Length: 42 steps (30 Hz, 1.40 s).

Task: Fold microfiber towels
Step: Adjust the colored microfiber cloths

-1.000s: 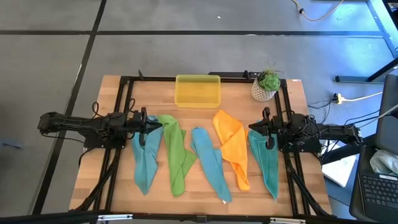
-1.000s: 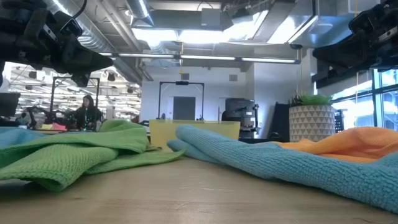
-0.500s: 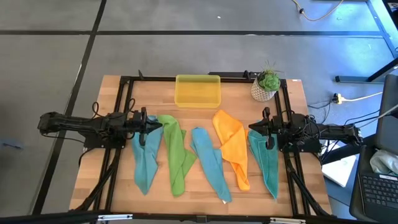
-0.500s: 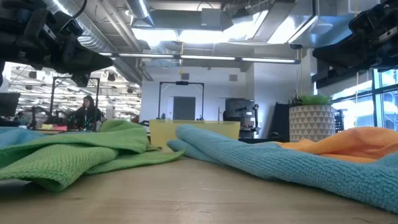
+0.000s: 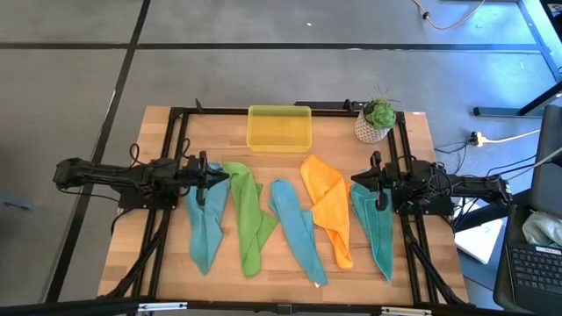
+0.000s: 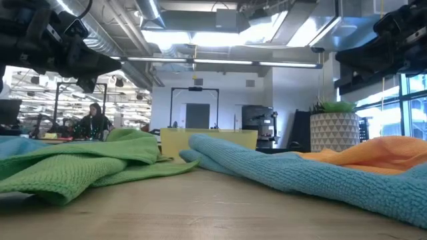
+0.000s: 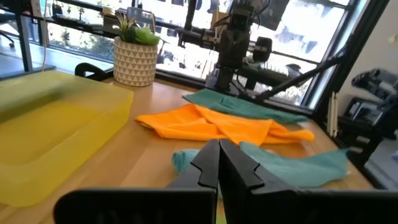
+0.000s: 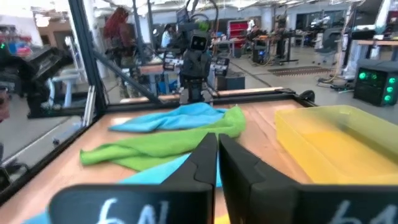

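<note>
Five crumpled towels lie in a row on the wooden table: a light blue one [image 5: 205, 224] at the left, a lime green one [image 5: 250, 219], a light blue one [image 5: 296, 230] in the middle, an orange one [image 5: 327, 206] and a teal one [image 5: 376, 230] at the right. My left gripper [image 5: 215, 176] hovers shut above the left light blue towel's far end, pointing toward the table's right. My right gripper [image 5: 356, 182] hovers shut above the right teal towel's far end, pointing toward the table's left. Neither touches a towel.
A yellow translucent tray [image 5: 280, 128] stands at the table's far middle. A potted plant in a white patterned pot [image 5: 376, 120] stands at the far right. A black frame [image 5: 176, 140] runs along the table's sides. A person [image 6: 91, 120] sits far off in the room.
</note>
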Tool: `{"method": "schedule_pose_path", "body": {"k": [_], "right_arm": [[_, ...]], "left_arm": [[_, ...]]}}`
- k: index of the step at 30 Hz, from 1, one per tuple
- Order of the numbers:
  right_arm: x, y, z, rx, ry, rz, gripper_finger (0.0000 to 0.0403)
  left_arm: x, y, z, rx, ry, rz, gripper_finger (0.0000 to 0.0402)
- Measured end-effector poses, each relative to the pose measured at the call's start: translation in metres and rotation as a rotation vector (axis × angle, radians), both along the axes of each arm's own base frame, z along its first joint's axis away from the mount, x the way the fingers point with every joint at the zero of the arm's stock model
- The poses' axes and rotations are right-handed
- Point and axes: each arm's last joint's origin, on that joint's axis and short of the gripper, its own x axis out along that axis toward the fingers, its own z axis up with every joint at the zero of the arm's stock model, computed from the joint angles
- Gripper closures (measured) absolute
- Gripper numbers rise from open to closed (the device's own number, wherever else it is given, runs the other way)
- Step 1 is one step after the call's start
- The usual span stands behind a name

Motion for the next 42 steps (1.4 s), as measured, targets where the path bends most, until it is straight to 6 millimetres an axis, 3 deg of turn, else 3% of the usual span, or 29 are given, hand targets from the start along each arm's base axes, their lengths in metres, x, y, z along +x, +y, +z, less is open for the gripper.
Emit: {"method": "schedule_pose_path", "body": {"k": [11, 16, 20, 24, 28, 34, 39, 42], "right_arm": [[-0.001, 0.000, 0.009, 0.049, -0.092, 0.004, 0.0384], [-0.002, -0.003, 0.015, 0.040, -0.163, -0.098, 0.0384], [0.000, -0.003, 0.015, 0.049, -0.155, -0.098, 0.0374], [0.006, -0.003, 0.011, 0.112, -0.101, -0.090, 0.0336], [0.016, -0.003, 0.010, 0.133, -0.088, -0.084, 0.0278], [0.042, -0.001, 0.027, 0.100, 0.053, -0.018, 0.0209], [0.086, 0.008, 0.047, -0.019, 0.244, 0.039, 0.0199], [0.121, 0.015, 0.057, -0.084, 0.313, 0.078, 0.0199]], "left_arm": [[0.000, 0.003, 0.008, 0.044, -0.073, 0.093, 0.0401], [0.000, 0.001, 0.034, 0.134, -0.112, 0.038, 0.0387], [0.005, -0.001, 0.062, 0.205, 0.113, 0.040, 0.0358], [0.024, -0.006, 0.089, 0.251, 0.310, -0.002, 0.0327], [0.051, -0.013, 0.097, 0.249, 0.552, -0.067, 0.0299], [0.081, -0.035, 0.094, 0.245, 0.952, -0.131, 0.0273], [0.080, -0.051, 0.108, 0.111, 1.155, -0.013, 0.0274], [0.072, -0.066, 0.111, -0.030, 1.156, 0.066, 0.0274]]}}
